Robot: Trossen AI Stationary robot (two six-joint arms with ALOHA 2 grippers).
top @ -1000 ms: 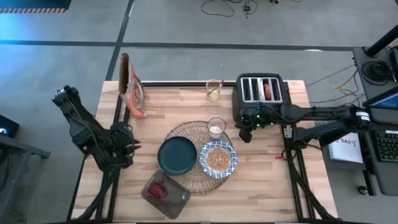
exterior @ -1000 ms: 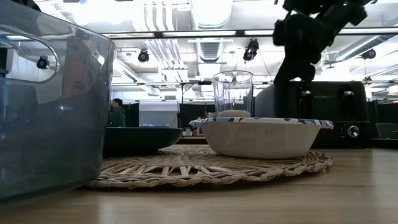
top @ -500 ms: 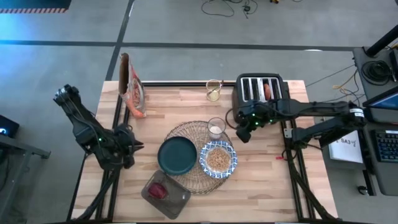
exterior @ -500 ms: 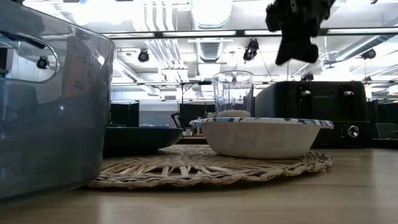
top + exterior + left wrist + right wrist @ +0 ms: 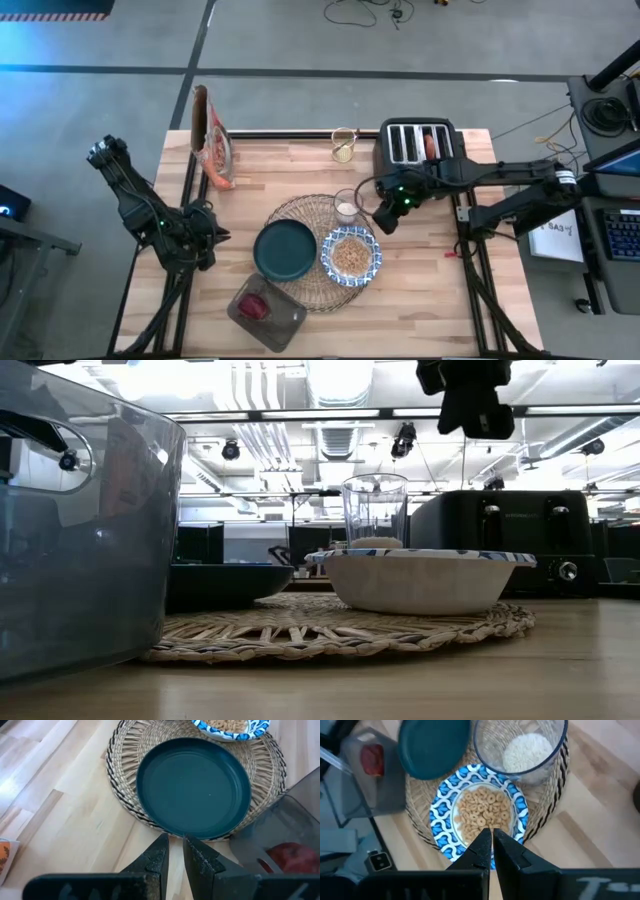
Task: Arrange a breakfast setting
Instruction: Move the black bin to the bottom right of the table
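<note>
A round straw placemat (image 5: 305, 215) lies mid-table. On it rest a dark teal plate (image 5: 285, 250), a blue-and-white bowl (image 5: 351, 256) of cereal rings and a small clear glass (image 5: 347, 207) with something white at its bottom. My right gripper (image 5: 383, 221) hangs shut and empty, high above the table between the glass and the toaster; its wrist view looks down on the bowl (image 5: 479, 815). My left gripper (image 5: 212, 240) hovers left of the placemat, pointing at the plate's rim (image 5: 165, 830). Its fingers are a narrow slit apart with nothing between them.
A black toaster (image 5: 420, 150) stands at the back right. A clear container (image 5: 265, 310) with something red inside sits near the front edge, against the placemat. A small jar (image 5: 344, 145) and an upright bag (image 5: 212, 140) stand along the far edge.
My right gripper has risen from low in front of the toaster to well above the table. It has edged toward the glass and bowl, rolled about its wrist, and stayed shut. The dishes have not moved.
</note>
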